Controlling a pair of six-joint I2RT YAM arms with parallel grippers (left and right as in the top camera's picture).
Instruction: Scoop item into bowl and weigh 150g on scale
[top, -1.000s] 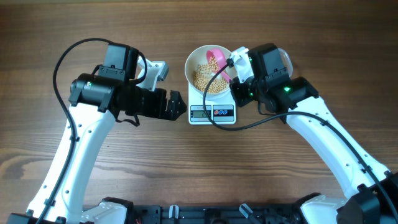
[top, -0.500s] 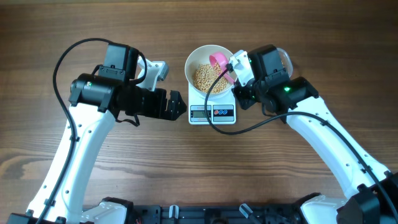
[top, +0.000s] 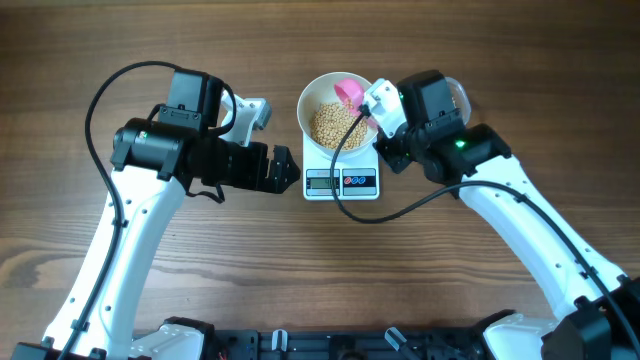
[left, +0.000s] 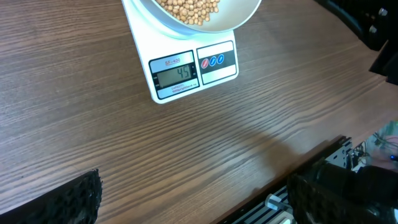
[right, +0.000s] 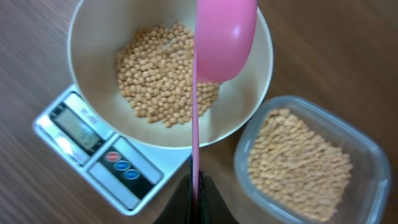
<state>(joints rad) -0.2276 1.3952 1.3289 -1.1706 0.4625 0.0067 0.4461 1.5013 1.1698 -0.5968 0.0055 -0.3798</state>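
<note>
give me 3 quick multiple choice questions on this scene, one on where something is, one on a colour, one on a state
1. Where does the bowl sit? A on the scale B on the floor C on a plate
2. What colour is the scoop? A blue B pink C green
3. How is the right hand? A open and empty B shut on the scoop's handle C holding the bowl's rim
Answers: 1 A, the bowl rests on the scale's platform, behind its display. 2 B, the scoop over the bowl is pink. 3 B, its fingers pinch the thin pink handle.
</note>
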